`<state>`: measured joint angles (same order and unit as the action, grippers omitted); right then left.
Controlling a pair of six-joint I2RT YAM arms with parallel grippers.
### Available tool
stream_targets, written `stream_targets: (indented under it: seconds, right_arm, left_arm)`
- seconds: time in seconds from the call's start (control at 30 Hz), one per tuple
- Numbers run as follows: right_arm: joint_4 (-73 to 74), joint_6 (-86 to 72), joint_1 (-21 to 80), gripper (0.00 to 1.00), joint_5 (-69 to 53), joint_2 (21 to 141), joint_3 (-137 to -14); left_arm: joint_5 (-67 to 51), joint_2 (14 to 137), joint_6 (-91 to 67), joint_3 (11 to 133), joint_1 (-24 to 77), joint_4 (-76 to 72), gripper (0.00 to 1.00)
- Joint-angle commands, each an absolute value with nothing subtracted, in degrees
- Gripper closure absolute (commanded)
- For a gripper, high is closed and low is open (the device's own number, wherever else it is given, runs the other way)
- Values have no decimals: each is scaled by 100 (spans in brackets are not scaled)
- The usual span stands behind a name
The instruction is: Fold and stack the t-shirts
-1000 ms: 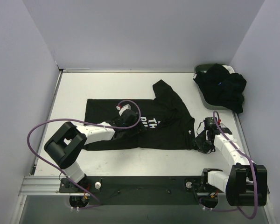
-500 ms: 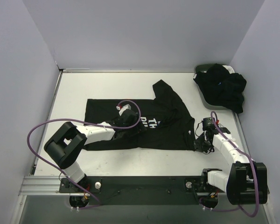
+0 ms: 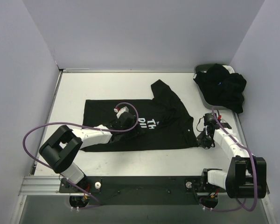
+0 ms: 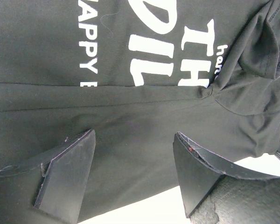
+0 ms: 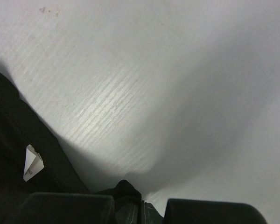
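**A:** Overhead first. Where does everything lie?

**B:** The printed t-shirt (image 3: 172,133) is spread flat in the middle of the table (image 3: 74,88). The right gripper (image 3: 203,138) is at its 3 o'clock edge and the left gripper (image 3: 123,122) is over the chest. At 1 o'clock from it, a pile of shirts (image 3: 221,88) spills from the basket (image 3: 200,70).

**A:** Left wrist?

**B:** The left gripper's jaws stand wide apart just above the cloth, holding nothing. White lettering (image 4: 154,42) runs at 12 o'clock. The overhead view can't show that gap.

**A:** Right wrist?

**B:** The right gripper is clamped shut on a small nub of the shirt's edge. A white label (image 5: 31,162) shows at 9 o'clock, with bare table beyond. From above, you couldn't tell whether any cloth was caught.

**A:** How do we do this step well?

**B:** I read it as the side fold. Lift low and carry that edge toward 9 o'clock. Press the left gripper down along the crease so the shirt doesn't drag. The pinch looks thin, so it could slip.
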<state>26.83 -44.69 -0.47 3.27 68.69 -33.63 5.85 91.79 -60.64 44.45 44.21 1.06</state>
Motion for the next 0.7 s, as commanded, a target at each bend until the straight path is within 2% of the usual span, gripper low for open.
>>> stream_targets:
  seconds: [0.0,0.4,0.47,0.5,0.53,0.6,0.63,0.67]
  right_arm:
    - [2936,-4333,-228,100,826,6847,-3454]
    - [2892,-4026,-791,100,905,6891,-3542]
    - [2883,-3973,-817,86,896,6917,-3586]
    - [2892,-3964,-817,74,888,6900,-3603]
    - [2892,-3964,-809,57,905,6865,-3638]
    - [2892,-3912,-774,48,923,6794,-3717]
    - [2892,-3902,-730,33,984,6707,-3822]
    - [2909,-3868,-686,29,1002,6654,-3910]
  left_arm:
    - [782,9273,-5933,4131,4430,967,22]
    - [747,9264,-5941,4061,4430,923,22]
    - [738,9255,-5950,4052,4430,914,22]
    - [738,9246,-5950,4043,4438,905,22]
    - [738,9246,-5959,4034,4447,905,22]
    - [738,9237,-5968,4025,4465,897,22]
    - [730,9237,-5968,4034,4474,896,22]
    - [729,9237,-5968,4043,4482,888,22]
